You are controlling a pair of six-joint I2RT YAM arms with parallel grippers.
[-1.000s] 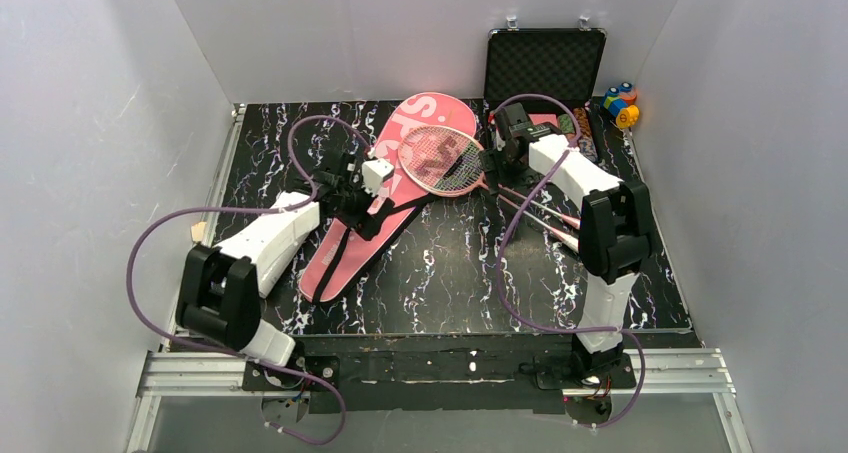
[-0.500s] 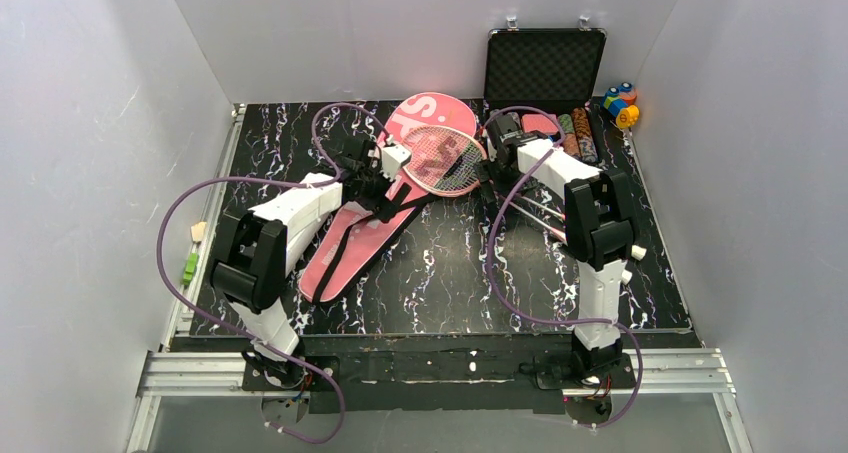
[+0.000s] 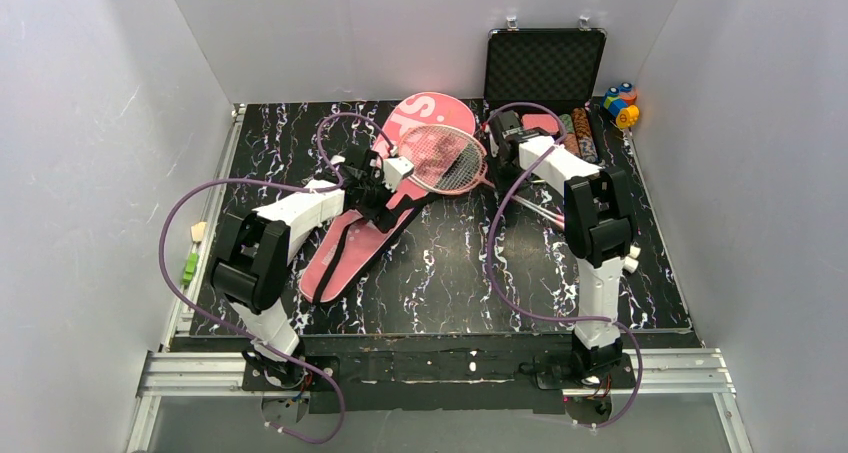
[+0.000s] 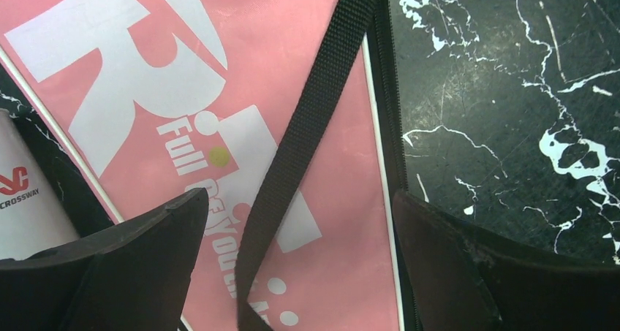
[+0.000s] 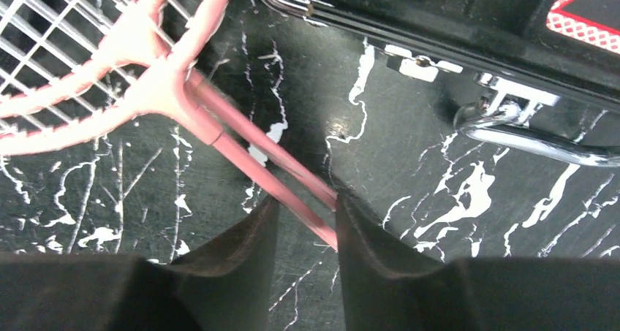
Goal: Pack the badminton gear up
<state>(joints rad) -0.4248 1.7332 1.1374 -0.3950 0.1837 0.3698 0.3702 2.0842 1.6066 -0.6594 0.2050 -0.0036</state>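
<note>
Two red rackets (image 3: 445, 158) lie stacked, heads overlapping the wide end of the pink bag (image 4: 285, 39), shafts running right across the black marbled table (image 4: 512, 75). The right gripper (image 5: 305, 203) is low at the throat, jaws narrow either side of both shafts. Clamped or not, I cannot tell. The left gripper (image 4: 296, 199) hangs over the bag, jaws wide apart, with the black strap (image 4: 307, 126) running between them. The black case (image 5: 439, 24) sits just beyond the shafts.

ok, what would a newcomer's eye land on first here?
The pink bag lying diagonally mid-table, a red racket head resting on its far end. Next, the right gripper straddling the racket shafts just below the throat, beside the open black case at the far right.
</note>
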